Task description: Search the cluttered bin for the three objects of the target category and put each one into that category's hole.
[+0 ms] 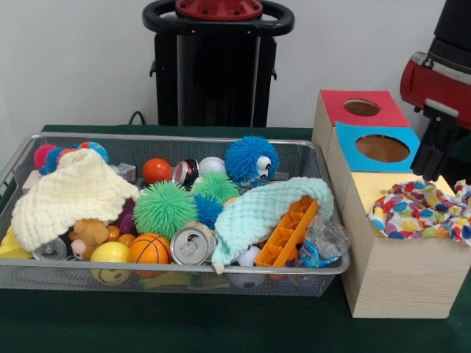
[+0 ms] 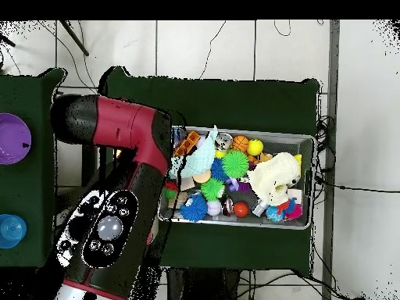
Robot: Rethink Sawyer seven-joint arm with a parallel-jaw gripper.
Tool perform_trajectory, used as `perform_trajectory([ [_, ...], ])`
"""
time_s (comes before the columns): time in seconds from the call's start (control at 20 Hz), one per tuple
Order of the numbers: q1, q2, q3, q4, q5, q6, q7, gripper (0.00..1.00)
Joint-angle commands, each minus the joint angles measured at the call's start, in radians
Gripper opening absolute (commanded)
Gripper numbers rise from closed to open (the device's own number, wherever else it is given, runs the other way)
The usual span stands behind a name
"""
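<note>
On the yellow-topped box [image 1: 366, 190], floppy speckled cloth [image 1: 418, 212], gripper [image 1: 434, 156] grip unclear

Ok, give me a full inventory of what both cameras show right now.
wire bin: one, silver mesh, on the green table.
pale-yellow cloth: one, the bin's left end in front view.
mint cloth: one, partly under an orange plastic piece.
spiky balls: green, blue.
cans: two, silver, front edge.
basketball: one, orange.
boxes: three, tops red, blue, yellow.
patterned cloth: one, multicoloured, on the yellow box.
arm: red and black, over the boxes.
gripper: black, above the cloth.
</note>
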Motion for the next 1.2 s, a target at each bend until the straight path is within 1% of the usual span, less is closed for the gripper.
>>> perform_trajectory([
  [0.05, -0.007, 0.009, 0.088, 0.100, -0.008, -0.044, 0.212, 0.00],
  [0.5, -0.002, 0.012, 0.081, 0.117, -0.008, -0.062, 0.226, 0.00],
  [1.2, -0.006, 0.002, 0.111, 0.158, 0.009, -0.123, 0.214, 0.00],
])
